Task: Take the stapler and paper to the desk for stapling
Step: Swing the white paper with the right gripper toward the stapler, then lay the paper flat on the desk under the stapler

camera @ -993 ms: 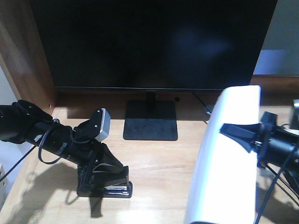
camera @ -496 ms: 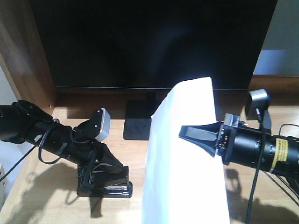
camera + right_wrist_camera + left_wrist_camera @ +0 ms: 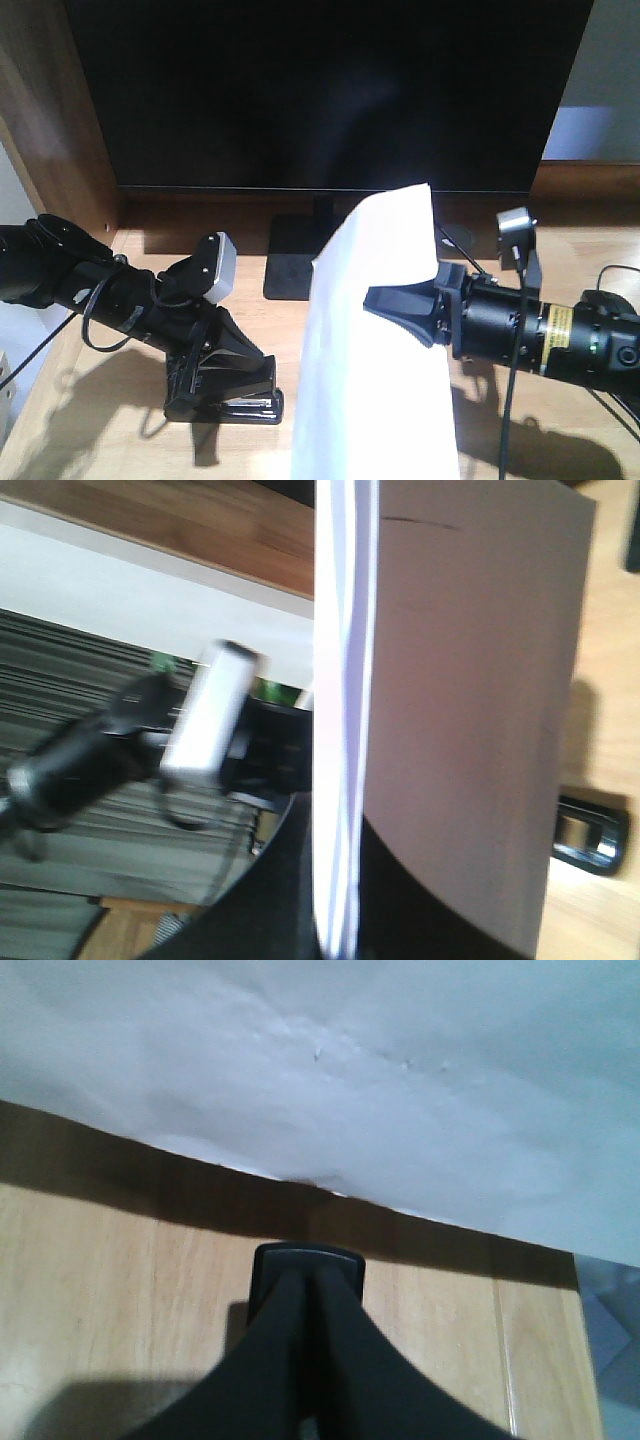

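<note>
1. The stapler (image 3: 252,407) lies flat on the desk (image 3: 240,252), at the left side, under the tip of the left arm.
2. The left gripper (image 3: 222,392) comes down to it at a slant from the left. Its fingers (image 3: 300,1360) are narrow, almost together, and resting on top of the stapler.
3. The paper (image 3: 370,400) hangs upright above the middle of the desk, in front of the monitor (image 3: 320,90). Its top corner curls over to the right, and its lower edge goes out of the front picture at the bottom.
4. The right gripper (image 3: 370,298) reaches in from the right, almost level. It pinches the right edge of the paper, with 1 finger on each face. In the right wrist view the sheet stands edge-on between the 2 dark fingers.
5. The stapler and the paper are near but apart; a narrow strip of desk shows between them.
6. Behind the stapler there is bare wood up to the monitor stand (image 3: 290,270). The paper covers the right part of this stand.
7. At the far left a wooden side panel (image 3: 40,100) closes the desk. The left arm lies close in front of it.
8. To the right of the paper, the right arm and its cable (image 3: 505,400) lie over the desk.
</note>
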Robot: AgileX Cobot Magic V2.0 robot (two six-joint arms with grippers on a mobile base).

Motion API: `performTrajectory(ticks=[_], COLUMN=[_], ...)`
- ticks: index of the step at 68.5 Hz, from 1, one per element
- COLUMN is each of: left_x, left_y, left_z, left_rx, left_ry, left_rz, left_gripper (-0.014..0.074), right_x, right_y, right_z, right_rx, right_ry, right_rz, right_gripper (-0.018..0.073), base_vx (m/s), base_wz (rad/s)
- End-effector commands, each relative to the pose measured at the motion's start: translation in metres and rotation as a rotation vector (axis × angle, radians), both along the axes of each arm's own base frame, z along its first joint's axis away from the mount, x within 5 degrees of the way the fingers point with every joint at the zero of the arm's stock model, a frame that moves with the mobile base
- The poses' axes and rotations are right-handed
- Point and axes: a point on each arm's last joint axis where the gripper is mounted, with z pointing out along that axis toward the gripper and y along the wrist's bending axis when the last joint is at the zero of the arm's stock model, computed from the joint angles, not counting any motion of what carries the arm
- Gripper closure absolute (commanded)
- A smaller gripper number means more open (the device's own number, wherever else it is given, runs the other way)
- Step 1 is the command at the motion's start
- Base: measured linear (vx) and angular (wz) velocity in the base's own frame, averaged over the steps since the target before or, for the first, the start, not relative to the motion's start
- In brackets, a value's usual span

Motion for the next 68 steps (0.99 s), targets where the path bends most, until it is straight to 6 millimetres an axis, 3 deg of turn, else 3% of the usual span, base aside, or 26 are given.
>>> performTrajectory(ticks=[1, 13, 24, 68], left_x=[0.001, 0.001, 0.001, 0.001], left_y=[-0.004, -0.004, -0.004, -0.004], left_z=[0.022, 0.022, 0.022, 0.022], left_rx=[-0.07, -0.07, -0.07, -0.07], left_ry=[-0.029, -0.029, -0.029, -0.029], left_rz=[0.014, 0.014, 0.014, 0.014], left_gripper=[0.0603, 0.0603, 0.0603, 0.0603], right_x=[0.007, 0.014, 0.016, 0.008], right_y=[0.002, 0.003, 0.004, 0.01], right_z=[-0.002, -0.034, -0.049, -0.029], right_rx=[0.007, -0.061, -0.108, 0.04], right_ry=[-0.07, -0.068, -0.111, -0.346], right_rz=[0.031, 0.062, 0.092, 0.201], right_gripper=[0.0562, 0.0562, 0.0562, 0.0562], base_vx=[0.0, 0.0, 0.0, 0.0], base_wz=[0.0, 0.0, 0.0, 0.0])
